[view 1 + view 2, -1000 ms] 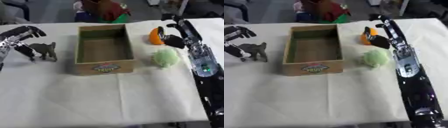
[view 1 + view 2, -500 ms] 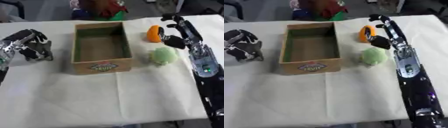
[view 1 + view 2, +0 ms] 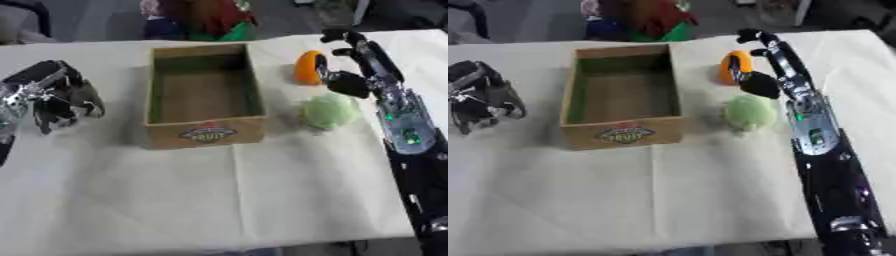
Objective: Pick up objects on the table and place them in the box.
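Left hand (image 3: 48, 92) curls around a dark toy animal (image 3: 77, 102) on the tabletop (image 3: 219, 190) left of the wooden box (image 3: 206, 95) — the left eye view shows its forearm. Right hand (image 3: 756, 60), fingers relaxed, hovers near an orange piece (image 3: 733, 67) — a green ball (image 3: 750, 114) lies nearby.

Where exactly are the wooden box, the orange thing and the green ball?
wooden box (image 3: 206, 133), left eye view, on its front wall by the label.
orange thing (image 3: 306, 67), left eye view, on its curved side.
green ball (image 3: 329, 111), left eye view, on its middle.

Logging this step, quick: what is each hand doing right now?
Left hand: closed around the dark toy animal.
Right hand: open, beside the orange object.
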